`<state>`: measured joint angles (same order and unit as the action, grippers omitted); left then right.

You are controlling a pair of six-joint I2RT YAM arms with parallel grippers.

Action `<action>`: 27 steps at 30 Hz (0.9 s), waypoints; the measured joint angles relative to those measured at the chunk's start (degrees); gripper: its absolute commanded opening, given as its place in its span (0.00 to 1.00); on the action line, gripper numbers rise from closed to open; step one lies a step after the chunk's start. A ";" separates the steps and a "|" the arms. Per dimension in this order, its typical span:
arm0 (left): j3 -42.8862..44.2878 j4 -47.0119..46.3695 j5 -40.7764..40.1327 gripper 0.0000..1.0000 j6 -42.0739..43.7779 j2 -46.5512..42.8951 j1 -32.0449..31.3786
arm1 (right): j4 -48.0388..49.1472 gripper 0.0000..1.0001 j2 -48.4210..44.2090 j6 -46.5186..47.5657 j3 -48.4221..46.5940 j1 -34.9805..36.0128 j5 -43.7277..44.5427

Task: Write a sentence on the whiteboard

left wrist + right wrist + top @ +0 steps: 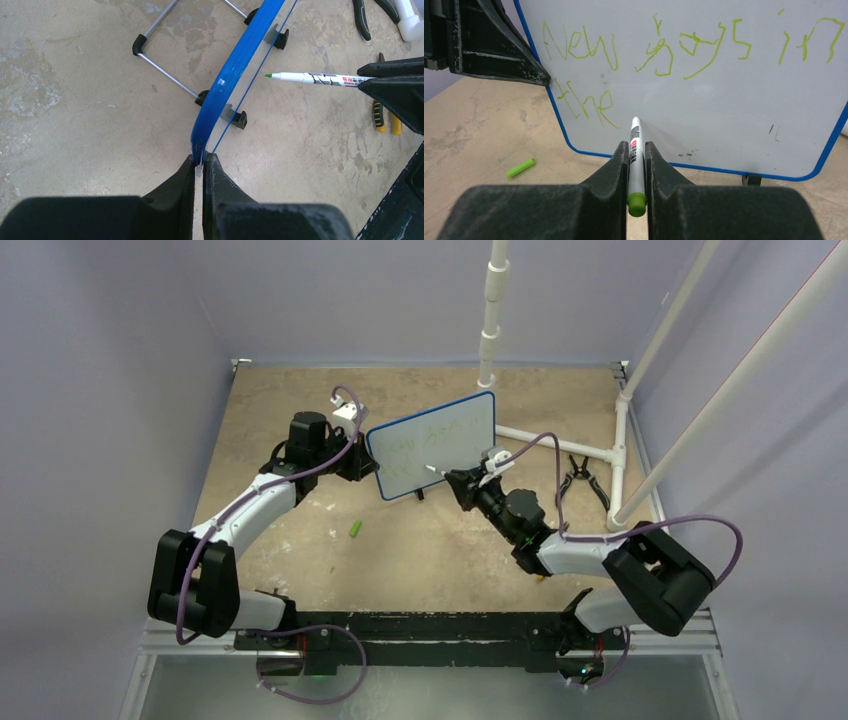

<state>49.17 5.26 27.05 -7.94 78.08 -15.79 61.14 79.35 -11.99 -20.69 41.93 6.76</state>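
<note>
The board (433,445) is standing upright on the table (300,400), just toward 12 o'clock from centre. The left tool (201,162) is clamping the blue frame at the board's 9 o'clock edge, jaws closed on it. The right tool (636,150), at the board's 4 o'clock, is gripping a marker (634,131), which is pointing its tip at the board face beside the word "the"; contact cannot be confirmed. The sentence (664,50) is running in two green rows. A green cap (355,529) is lying at the board's 7 o'clock, pliers (583,480) at 3 o'clock.
</note>
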 measured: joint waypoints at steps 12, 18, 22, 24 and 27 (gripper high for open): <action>0.00 0.04 -0.13 0.00 0.02 0.00 0.00 | 0.55 0.00 2.89 0.26 -3.61 -0.26 0.22; 0.00 0.04 -0.17 0.00 0.02 0.00 0.00 | 0.20 0.00 2.89 -0.22 -3.61 -0.26 1.07; 0.00 0.04 -0.24 0.00 0.02 0.00 0.00 | -0.11 0.00 2.89 -1.14 -3.19 -0.26 1.66; 0.00 0.04 -0.24 0.00 0.00 0.00 0.00 | -0.55 0.00 2.86 -1.55 -2.97 -0.26 1.97; 0.00 0.04 -0.26 0.00 0.00 0.00 0.00 | -1.20 0.00 2.89 -2.10 -2.91 -0.26 2.56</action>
<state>49.17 5.30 26.79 -7.94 78.08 -15.79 59.94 82.24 -14.09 -23.59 41.67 9.32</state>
